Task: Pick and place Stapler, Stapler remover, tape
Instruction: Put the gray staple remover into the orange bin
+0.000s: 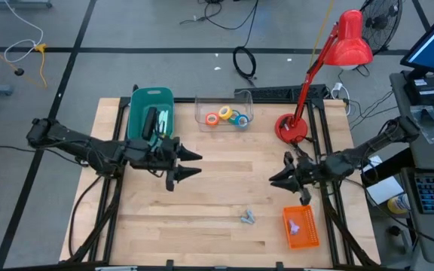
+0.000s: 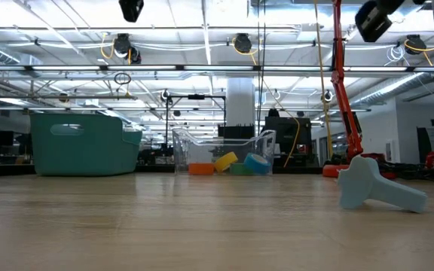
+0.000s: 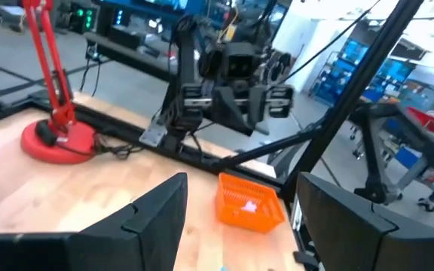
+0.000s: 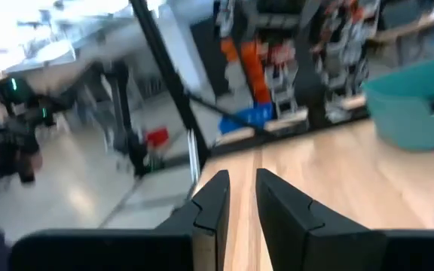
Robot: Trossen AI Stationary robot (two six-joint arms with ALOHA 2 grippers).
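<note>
Table [image 1: 217, 188] fills the centre of the high view, light wood. Left arm [image 1: 89, 149] reaches in from the left edge; left gripper [image 1: 194, 164] is mid-frame left, over bare wood, fingers spread, holding nothing. Right arm [image 1: 368, 150] comes from the right edge; right gripper [image 1: 276, 179] is mid-frame right, fingers nearly together with a thin gap, nothing held — right wrist view shows the gap clearly, only bare wood past the tips.

Teal bin [image 1: 149, 113] upper left of the table; only the high view shows a dark tool and a pale one inside, low view just its wall. Red lamp [image 1: 330, 68] upper right. Clear tray [image 1: 224, 111] top centre holds the tape [image 1: 227, 117]: orange, yellow, green and blue rolls, bunched. Orange basket [image 1: 300, 227] lower right, also seen in the left wrist view. Small grey piece [image 1: 248, 217] bottom centre, beside the basket; low view shows it large at right, T-shaped, lying on the wood.
</note>
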